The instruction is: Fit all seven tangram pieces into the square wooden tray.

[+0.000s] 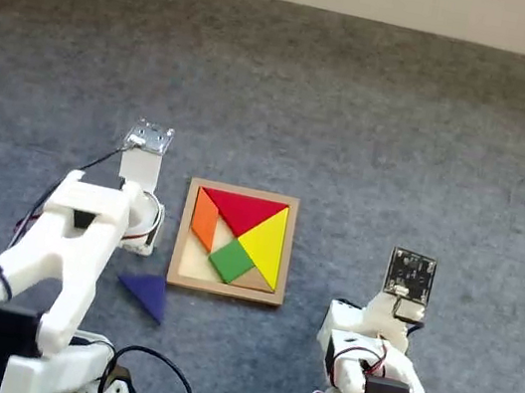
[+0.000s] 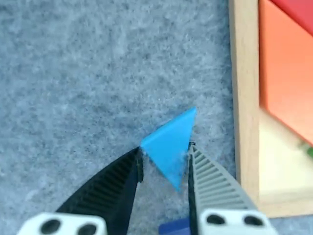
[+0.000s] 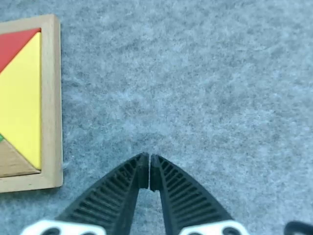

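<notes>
The square wooden tray (image 1: 179, 243) lies mid-table holding red, orange, yellow, green and tan pieces, with a bare patch at its near left corner. A dark blue triangle (image 1: 145, 293) lies on the carpet just off that corner. My left gripper (image 2: 165, 155) is shut on a small light blue triangle (image 2: 169, 145), held just left of the tray's wooden rim (image 2: 243, 98). The left arm (image 1: 73, 246) stands beside the tray's left side. My right gripper (image 3: 149, 169) is shut with nothing in it, over bare carpet to the right of the tray (image 3: 51, 98).
Grey carpet covers the table. The right arm's base (image 1: 369, 376) sits near the front edge, right of the tray. Cables (image 1: 154, 365) run near the front between the arm bases.
</notes>
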Controlling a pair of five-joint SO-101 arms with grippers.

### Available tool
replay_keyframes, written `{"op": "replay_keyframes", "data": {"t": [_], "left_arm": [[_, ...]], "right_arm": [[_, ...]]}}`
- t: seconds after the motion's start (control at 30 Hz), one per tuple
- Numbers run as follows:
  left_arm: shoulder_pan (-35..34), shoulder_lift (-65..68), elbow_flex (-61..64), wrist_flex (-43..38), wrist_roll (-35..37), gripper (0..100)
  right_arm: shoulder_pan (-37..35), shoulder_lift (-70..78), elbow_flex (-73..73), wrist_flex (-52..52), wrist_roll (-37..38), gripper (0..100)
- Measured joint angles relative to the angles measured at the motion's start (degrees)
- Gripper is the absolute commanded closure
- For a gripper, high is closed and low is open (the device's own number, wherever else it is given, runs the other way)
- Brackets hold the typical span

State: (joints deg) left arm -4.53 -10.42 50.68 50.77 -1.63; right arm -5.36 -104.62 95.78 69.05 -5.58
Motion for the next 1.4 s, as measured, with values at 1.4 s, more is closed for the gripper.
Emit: {"op": "replay_keyframes", "data": {"t": [1.4], "left_arm": [[0.7,12.31,-13.8,6.15,-8.53,92]], "right_arm": [[0.0,0.0,0.0,0.0,0.0,97.4]]}}
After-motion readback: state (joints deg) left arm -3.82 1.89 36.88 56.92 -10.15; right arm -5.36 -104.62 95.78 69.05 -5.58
